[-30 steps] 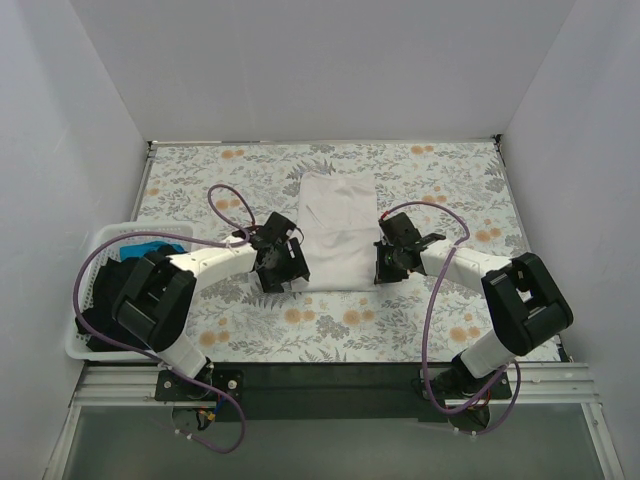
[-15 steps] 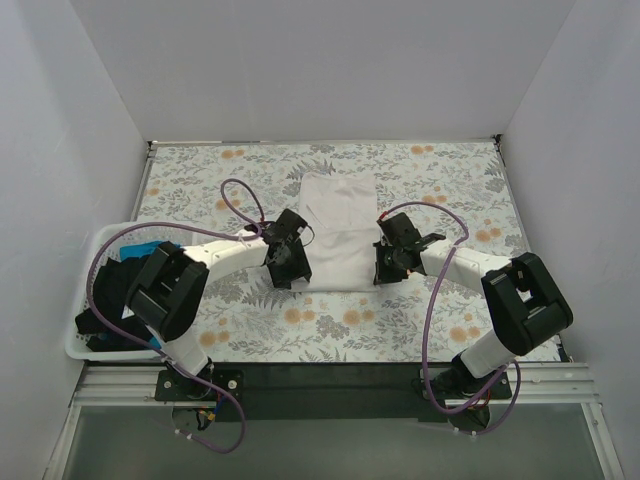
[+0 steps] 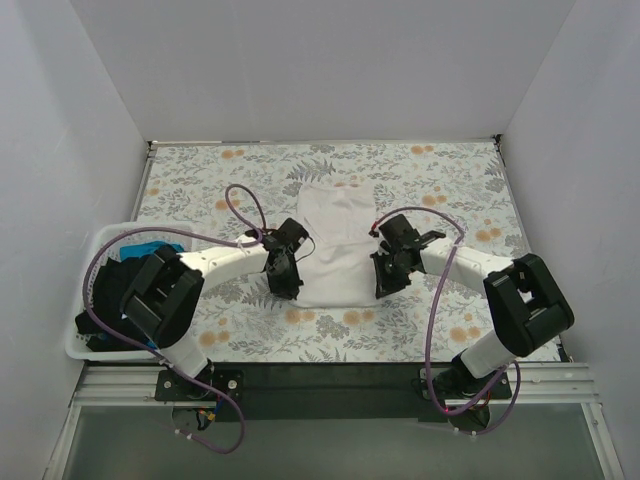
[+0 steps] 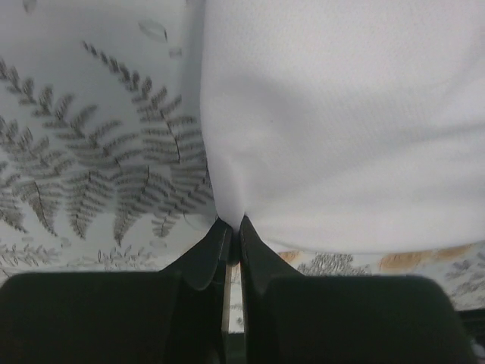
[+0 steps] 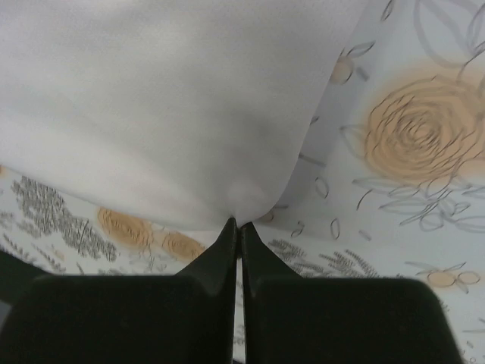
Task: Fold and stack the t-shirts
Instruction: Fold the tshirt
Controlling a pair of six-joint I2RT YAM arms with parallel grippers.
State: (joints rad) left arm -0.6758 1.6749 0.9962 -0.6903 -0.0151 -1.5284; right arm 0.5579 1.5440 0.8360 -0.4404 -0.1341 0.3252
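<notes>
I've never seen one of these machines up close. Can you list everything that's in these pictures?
white shirt: one, white, flat in the middle of the table, both near corners pinched
blue shirt: one, bright blue, in the basket
black clothes: number unclear, black, heaped in the basket
basket: one, white plastic, left edge of the table
tablecloth: one, grey leaves and orange flowers, covers the table
cables: two, purple, one looping along each arm
arms: two, white and black, reaching in from the near edge
left end effector: one, black, closed on the white shirt's corner
right end effector: one, black, closed on the other corner
</notes>
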